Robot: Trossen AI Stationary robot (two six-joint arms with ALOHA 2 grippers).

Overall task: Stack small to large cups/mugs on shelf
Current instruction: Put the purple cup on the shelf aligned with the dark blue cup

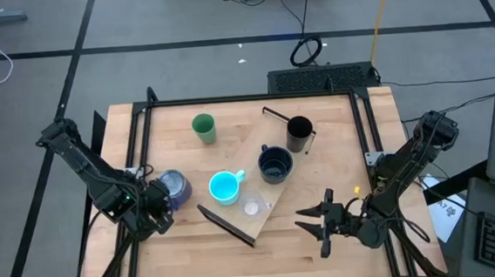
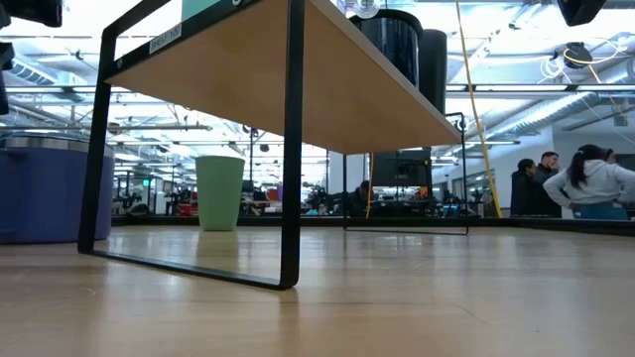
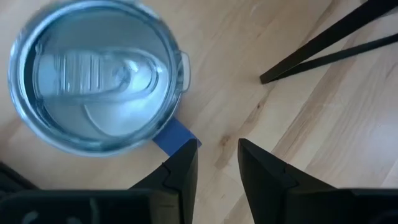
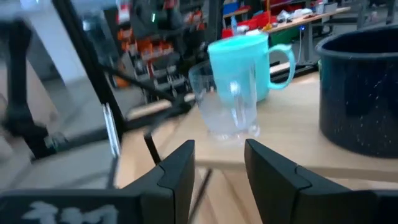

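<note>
The shelf (image 1: 236,222) lies slantwise across the table, standing on dark brackets (image 2: 290,149). On it stand a tall black cup (image 1: 298,133), a wide black mug (image 1: 275,164), a cyan handled mug (image 1: 225,186) and a tiny clear cup (image 1: 251,208). A green tumbler (image 1: 204,127) stands on the tabletop at the far side. A lidded blue-purple mug (image 3: 99,74) stands on the tabletop left of the shelf. My left gripper (image 3: 217,162) points down just beside it, open. My right gripper (image 4: 219,165) is open and level, facing the clear cup (image 4: 227,102) and cyan mug (image 4: 242,62). My left gripper has one fingertip (image 3: 186,155) right at the free end of the blue-purple mug's handle (image 3: 174,134); whether it touches the handle I cannot tell. Nothing lies between the fingers. The mug stands upright on the table.
A dark frame (image 1: 253,97) runs along the table's far and side edges. Bare tabletop lies near the front edge between the two arms. In the low view, people (image 2: 585,178) stand in the room beyond the table.
</note>
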